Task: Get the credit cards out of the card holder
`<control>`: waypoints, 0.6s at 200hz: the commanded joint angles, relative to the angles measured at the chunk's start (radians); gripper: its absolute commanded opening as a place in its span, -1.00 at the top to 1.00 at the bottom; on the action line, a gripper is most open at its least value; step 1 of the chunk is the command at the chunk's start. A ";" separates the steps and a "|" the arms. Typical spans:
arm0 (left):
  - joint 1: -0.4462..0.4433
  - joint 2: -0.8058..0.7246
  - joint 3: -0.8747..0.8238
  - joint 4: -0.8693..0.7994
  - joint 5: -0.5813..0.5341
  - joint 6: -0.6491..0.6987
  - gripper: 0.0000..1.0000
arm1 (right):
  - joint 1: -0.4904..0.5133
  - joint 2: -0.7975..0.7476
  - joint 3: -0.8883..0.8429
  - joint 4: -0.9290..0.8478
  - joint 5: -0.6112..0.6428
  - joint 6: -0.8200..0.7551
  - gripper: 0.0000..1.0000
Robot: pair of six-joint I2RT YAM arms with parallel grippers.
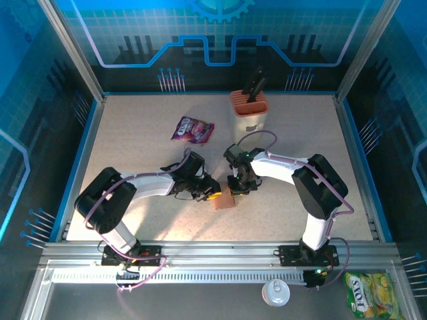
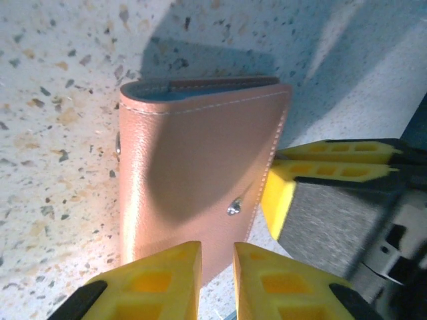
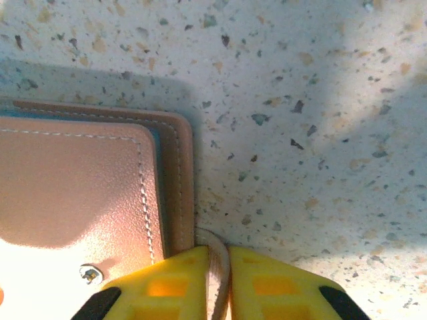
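Note:
The card holder (image 1: 225,201) lies closed on the speckled table, a brown leather-look wallet (image 2: 200,153) with a thin grey-blue inner edge and a small metal snap. The credit cards are hidden inside it. My left gripper (image 2: 217,267) hangs over the wallet's near corner, its yellow jaws a narrow gap apart with nothing between them. My right gripper (image 3: 218,267) is closing on the wallet's thin brown strap (image 3: 212,243) at the corner of the card holder (image 3: 73,180). In the top view, the left gripper (image 1: 212,193) and the right gripper (image 1: 237,190) flank the wallet.
A beige knife block (image 1: 249,110) with an orange top stands at the back centre. A purple snack packet (image 1: 192,129) lies to its left. The right gripper's fingers (image 2: 280,200) sit right beside the wallet's edge in the left wrist view.

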 commanded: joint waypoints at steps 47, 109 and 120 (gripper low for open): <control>0.067 -0.102 -0.001 -0.091 -0.024 0.064 0.54 | 0.002 -0.084 0.009 -0.023 -0.038 -0.013 0.80; 0.068 -0.081 -0.033 -0.087 0.006 0.085 0.63 | 0.065 -0.099 0.092 -0.082 -0.038 -0.008 0.80; 0.067 -0.087 -0.038 -0.103 -0.002 0.093 0.63 | 0.075 -0.106 0.103 -0.094 -0.037 -0.001 0.79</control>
